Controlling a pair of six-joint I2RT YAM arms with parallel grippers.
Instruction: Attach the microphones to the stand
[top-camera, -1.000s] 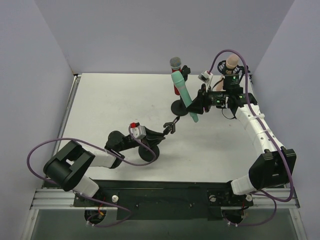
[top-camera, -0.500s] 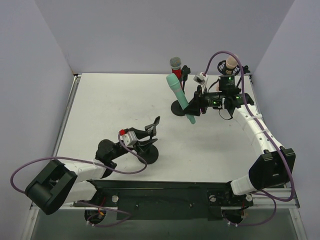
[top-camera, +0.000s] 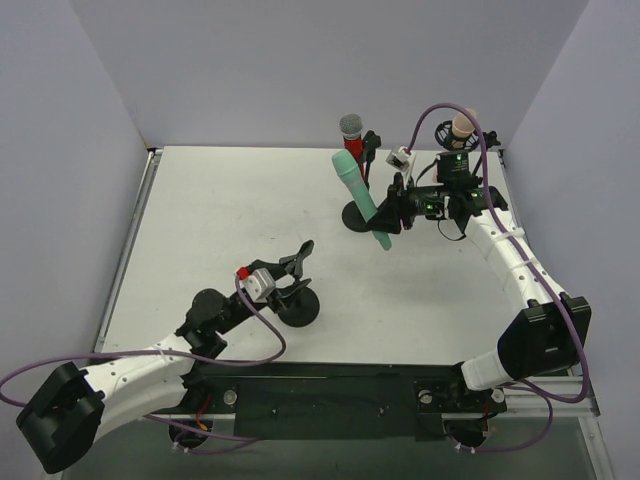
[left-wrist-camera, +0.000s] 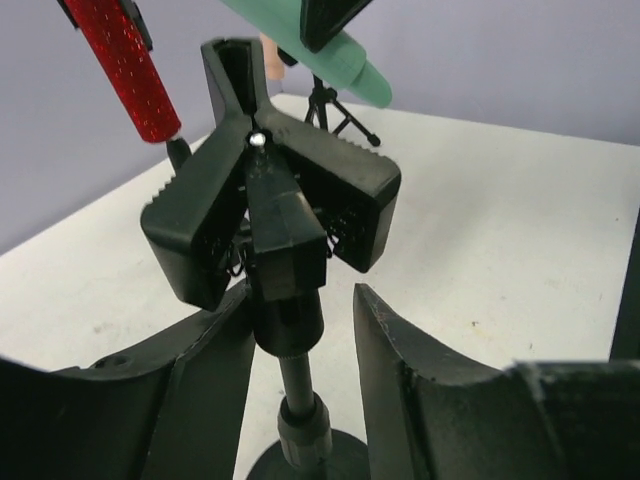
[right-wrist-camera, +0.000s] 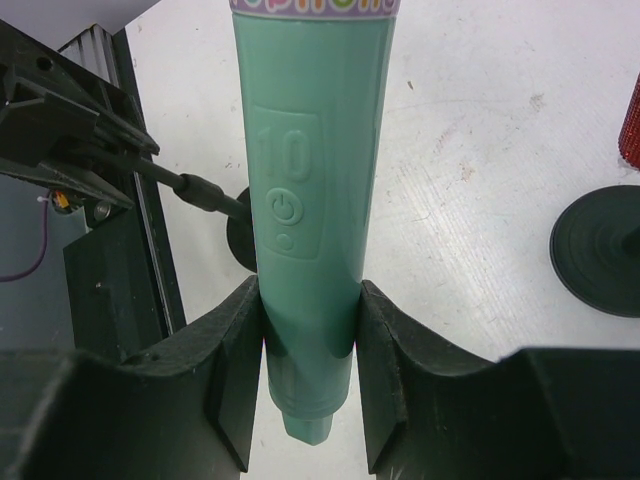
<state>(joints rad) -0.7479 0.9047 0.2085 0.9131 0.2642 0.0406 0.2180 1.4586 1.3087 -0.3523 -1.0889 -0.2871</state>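
My right gripper (top-camera: 388, 212) (right-wrist-camera: 310, 370) is shut on the lower body of the mint green microphone (top-camera: 358, 192) (right-wrist-camera: 310, 190) and holds it tilted in the air, head up, beside the red microphone. The glittery red microphone (top-camera: 351, 128) (left-wrist-camera: 125, 65) sits clipped in a round-base stand (top-camera: 357, 217). The peach-pink microphone (top-camera: 461, 126) sits in a tripod stand at the back right. An empty black stand with a clip (top-camera: 299, 254) (left-wrist-camera: 270, 210) stands front centre. My left gripper (top-camera: 289, 296) (left-wrist-camera: 300, 300) is open, its fingers either side of that stand's post (left-wrist-camera: 296, 380).
The empty stand's round base (top-camera: 299, 306) (right-wrist-camera: 240, 235) lies near the front rail (top-camera: 330, 375). The red microphone's stand base (right-wrist-camera: 600, 250) is just left of the green microphone. Grey walls close in the table's back and sides.
My left arm has drawn back to the left and risen a little, with its gripper now at the empty stand's post. My right gripper has shifted the green microphone slightly left.
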